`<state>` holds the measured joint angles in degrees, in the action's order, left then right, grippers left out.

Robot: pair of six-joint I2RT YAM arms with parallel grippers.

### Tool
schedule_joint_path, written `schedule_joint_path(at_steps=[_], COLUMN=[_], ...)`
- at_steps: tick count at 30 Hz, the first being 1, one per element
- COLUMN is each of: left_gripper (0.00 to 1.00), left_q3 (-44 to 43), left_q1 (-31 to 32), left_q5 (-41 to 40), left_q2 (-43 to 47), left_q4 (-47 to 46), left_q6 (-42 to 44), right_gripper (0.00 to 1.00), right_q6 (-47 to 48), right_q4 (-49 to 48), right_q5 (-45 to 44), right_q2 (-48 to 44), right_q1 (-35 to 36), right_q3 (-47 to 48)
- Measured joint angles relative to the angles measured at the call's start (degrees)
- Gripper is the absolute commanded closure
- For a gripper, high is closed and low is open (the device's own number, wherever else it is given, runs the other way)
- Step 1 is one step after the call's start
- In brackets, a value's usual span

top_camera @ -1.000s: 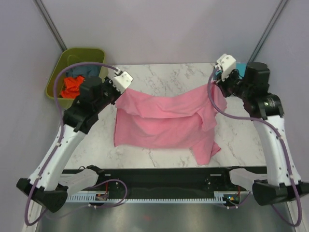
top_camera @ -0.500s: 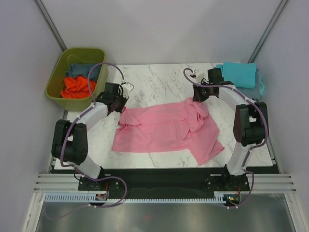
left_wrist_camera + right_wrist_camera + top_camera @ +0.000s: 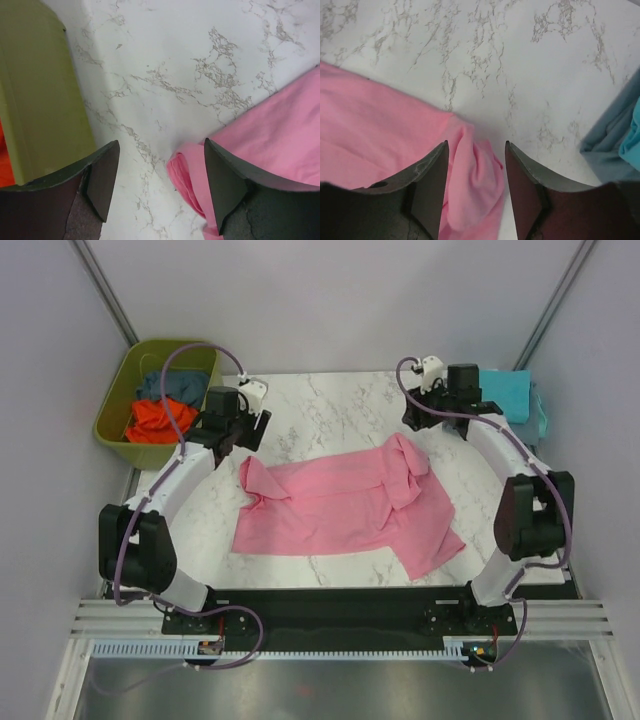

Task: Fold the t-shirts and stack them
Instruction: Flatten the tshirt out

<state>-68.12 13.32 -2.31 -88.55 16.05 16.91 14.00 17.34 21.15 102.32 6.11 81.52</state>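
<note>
Across the middle of the counter point(image 3: 340, 400), top view, the pink t-shirt point(image 3: 340, 505) lies spread, unfolded; a turquoise t-shirt point(image 3: 500, 390) sits folded at the far right corner, and an orange t-shirt point(image 3: 160, 418) waits in the tub point(image 3: 112, 405). Left wrist: my left gripper point(image 3: 160, 165) gapes wide, empty, over a pink edge. Right wrist: my right gripper point(image 3: 476, 150) is spread too, holding nothing.

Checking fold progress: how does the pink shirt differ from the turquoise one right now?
Pink shirt lies spread out and rumpled mid-table; turquoise shirt is folded compact at the far right corner. Pink rests straight on the table; turquoise sits on a slate-blue shirt. Pink covers far more area. Shared: both are plain-coloured, and neither is held.
</note>
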Motion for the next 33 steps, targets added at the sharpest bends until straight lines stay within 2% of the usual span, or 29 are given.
schedule_joint_path(at_steps=[4, 7, 11, 15, 20, 33], left_gripper=[0.24, 0.25, 0.26, 0.26, 0.26, 0.26], left_q3=[0.0, 0.0, 0.0, -0.6, -0.9, -0.9], left_q1=[0.0, 0.0, 0.0, 0.0, 0.0, 0.1], left_q5=[1.2, 2.6, 4.4, 5.9, 6.8, 7.0], left_q2=[2.6, 2.5, 2.1, 0.3, -0.4, -0.4], left_q4=[1.7, 2.5, 3.4, 4.3, 4.9, 4.9], left_q6=[-0.7, -1.2, -2.2, -3.1, -3.6, -3.6], right_gripper=[0.48, 0.53, 0.57, 0.61, 0.62, 0.61], right_q6=[-0.7, -3.9, -6.3, -6.4, -5.0, 1.7], right_q4=[6.0, 10.9, 17.8, 23.7, 27.8, 33.7], right_q5=[7.3, 17.0, 27.1, 33.4, 36.1, 34.3], right_q2=[-8.9, -10.2, -4.8, 3.1, 7.3, 12.0], right_q1=[-3.4, -9.0, -14.9, -15.8, -16.7, -21.2], right_q3=[-3.5, -5.6, -8.5, -9.6, -9.4, -6.5])
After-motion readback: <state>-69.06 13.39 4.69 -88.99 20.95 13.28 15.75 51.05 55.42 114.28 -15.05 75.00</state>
